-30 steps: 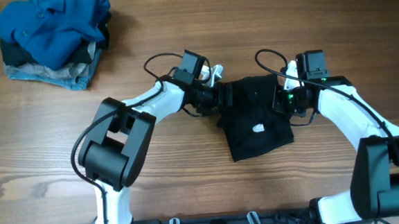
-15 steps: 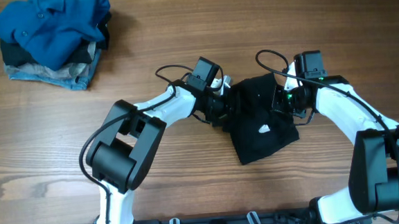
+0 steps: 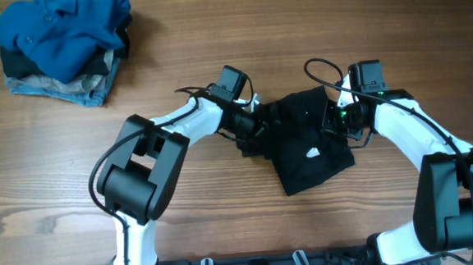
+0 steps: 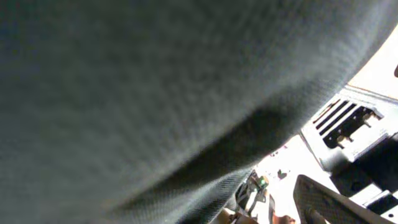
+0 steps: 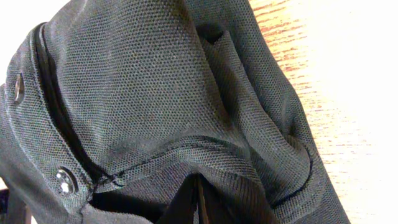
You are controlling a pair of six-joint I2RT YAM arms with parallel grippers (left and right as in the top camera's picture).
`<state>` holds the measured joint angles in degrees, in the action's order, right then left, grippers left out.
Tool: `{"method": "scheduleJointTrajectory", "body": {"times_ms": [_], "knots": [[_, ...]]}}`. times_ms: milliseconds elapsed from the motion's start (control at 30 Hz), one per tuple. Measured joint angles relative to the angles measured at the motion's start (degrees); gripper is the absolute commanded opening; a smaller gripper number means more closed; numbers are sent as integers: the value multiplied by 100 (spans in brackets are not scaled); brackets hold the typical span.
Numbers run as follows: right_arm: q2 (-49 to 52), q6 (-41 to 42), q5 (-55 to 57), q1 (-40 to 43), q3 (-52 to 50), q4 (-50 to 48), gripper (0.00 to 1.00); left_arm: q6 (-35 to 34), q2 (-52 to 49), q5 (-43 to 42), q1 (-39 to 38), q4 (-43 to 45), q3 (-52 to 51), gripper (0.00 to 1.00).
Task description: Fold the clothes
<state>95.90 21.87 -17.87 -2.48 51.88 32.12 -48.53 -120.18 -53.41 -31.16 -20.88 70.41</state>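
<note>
Black polo shirt (image 3: 304, 157) — draped against left gripper (image 3: 258, 129)

You have one black shirt (image 3: 307, 145) on the tabletop (image 3: 226, 223), two arms, the left arm (image 3: 182, 119) and the right arm (image 3: 409, 126), and one corner pile (image 3: 63, 48) of three garments (blue shirt (image 3: 57, 28) on top, a dark layer (image 3: 17, 61), denim (image 3: 82, 91) underneath).

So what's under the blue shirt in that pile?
A dark garment layer shows beneath the blue shirt, and light grey-blue denim sits at the bottom on the table. How many pieces are stacked, and what the dark one is, stays covered.
</note>
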Motion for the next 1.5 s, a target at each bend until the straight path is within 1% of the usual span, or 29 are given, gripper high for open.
{"method": "scheduleJointTrajectory", "body": {"times_ms": [67, 167, 233, 267, 333, 367, 467, 600, 633, 767, 833, 933, 1067, 1100, 1133, 1233, 1333, 1400, 1500], "knots": [[0, 0, 0, 0, 0, 0, 5, 20, 13, 66, -101, 33, 4, 98], [0, 2, 0, 0, 0, 0, 4, 133, 33, 264, -348, 286, 9, 86], [0, 0, 0, 0, 0, -2, 4, 186, 33, 407, -466, 507, 7, 75], [0, 0, 2, 0, 0, 0, 4, 210, 31, 481, -511, 601, 4, 68], [0, 2, 2, 0, 0, -2, 4, 256, 15, 673, -570, 726, -4, 62], [0, 2, 4, 0, 0, -4, 4, 308, 7, 767, -579, 772, -15, 53], [0, 2, 2, 0, 0, -2, 4, 389, -7, 960, -592, 879, -39, 36], [0, 2, -4, 0, 0, 20, 4, 501, -59, 1073, -597, 942, -63, 6], [0, 2, -4, 0, 0, 55, 4, 518, -59, 1073, -597, 946, -68, 4], [-94, -2, -4, 17, 7, 431, 4, 765, -59, 992, -566, 918, -68, 4], [-348, -50, -7, 63, 66, 741, 4, 922, -57, 940, -518, 793, -66, 4], [-935, -140, -7, 168, 293, 1078, 4, 1298, 44, 874, -350, 205, -57, 4], [-1875, -245, -4, 221, 605, 1137, 4, 1993, 404, 874, 155, -1040, 85, 4], [-2240, -260, -7, 221, 636, 1143, 4, 2302, 529, 881, 348, -1373, 212, 4], [-2356, -262, -7, 221, 638, 1145, 4, 2413, 713, 901, 625, -1611, 426, 4], [-2538, -236, -7, 221, 640, 1163, 4, 2702, 931, 925, 1093, -2107, 999, 4], [-2564, -136, -7, 221, 640, 1209, 4, 2907, 1139, 944, 1742, -2162, 1753, 4], [-2564, -68, -7, 221, 640, 1270, 4, 3012, 1211, 966, 2179, -2013, 2212, 4], [-2564, -7, -7, 221, 640, 1377, 4, 3104, 1263, 1001, 2826, -1296, 2632, 4]]}}
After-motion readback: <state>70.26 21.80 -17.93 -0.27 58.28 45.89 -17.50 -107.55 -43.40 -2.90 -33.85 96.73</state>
